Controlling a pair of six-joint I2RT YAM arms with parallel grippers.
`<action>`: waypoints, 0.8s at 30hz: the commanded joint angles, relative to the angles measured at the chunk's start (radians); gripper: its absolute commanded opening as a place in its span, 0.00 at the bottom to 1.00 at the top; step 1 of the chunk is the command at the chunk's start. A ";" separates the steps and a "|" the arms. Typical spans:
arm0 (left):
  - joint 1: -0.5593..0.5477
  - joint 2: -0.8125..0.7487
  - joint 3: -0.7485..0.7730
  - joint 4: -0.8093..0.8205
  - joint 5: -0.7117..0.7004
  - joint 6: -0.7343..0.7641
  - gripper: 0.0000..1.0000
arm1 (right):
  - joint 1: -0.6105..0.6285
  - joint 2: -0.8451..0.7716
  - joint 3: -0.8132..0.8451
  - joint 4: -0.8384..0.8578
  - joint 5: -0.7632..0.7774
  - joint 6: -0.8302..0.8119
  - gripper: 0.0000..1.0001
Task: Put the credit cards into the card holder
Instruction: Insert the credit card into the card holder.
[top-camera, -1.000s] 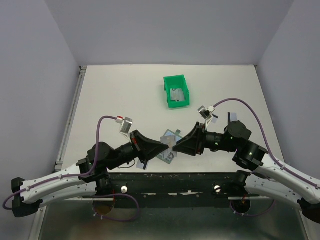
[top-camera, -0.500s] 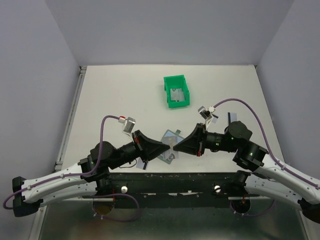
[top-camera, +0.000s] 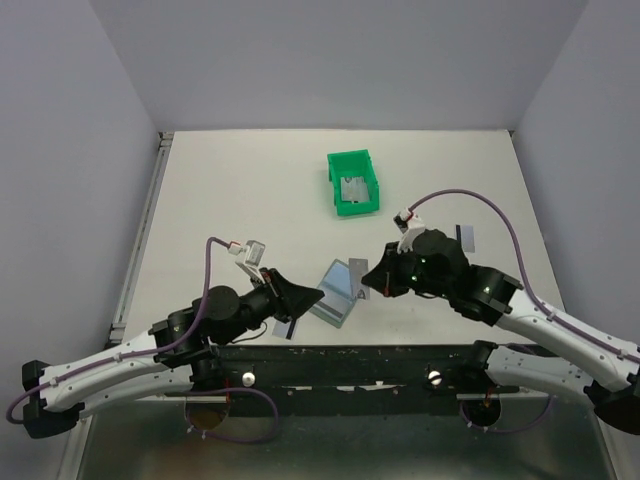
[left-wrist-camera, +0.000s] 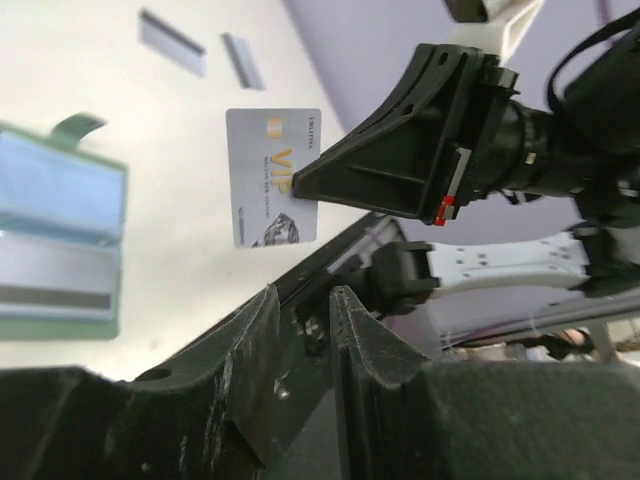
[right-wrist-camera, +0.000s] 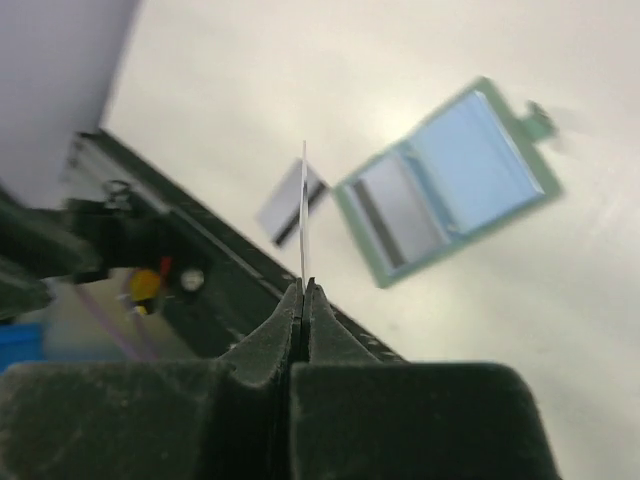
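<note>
My right gripper clamps the card by its edge, light, stiff, slick, so it wants a firm pinch; my left gripper stands apart, empty

The left arm and right arm are built alike: white outer links, each traced by a thin purple line, joined by bulky black joints. The left cable and right cable are purple, each running to a small pale wrist box. The left hand and right hand are matte black wedges with grainy fingers. A red mark sits on the right one. Green lights dot the right arm.
</note>
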 joint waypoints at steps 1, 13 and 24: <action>0.012 0.061 -0.050 -0.170 -0.092 -0.119 0.38 | -0.006 0.088 -0.003 -0.145 0.239 -0.121 0.00; 0.015 0.297 -0.285 0.071 -0.049 -0.302 0.01 | -0.029 0.222 0.014 -0.103 0.273 -0.237 0.00; 0.035 0.584 -0.300 0.282 0.019 -0.336 0.00 | -0.126 0.418 0.147 0.006 0.106 -0.347 0.00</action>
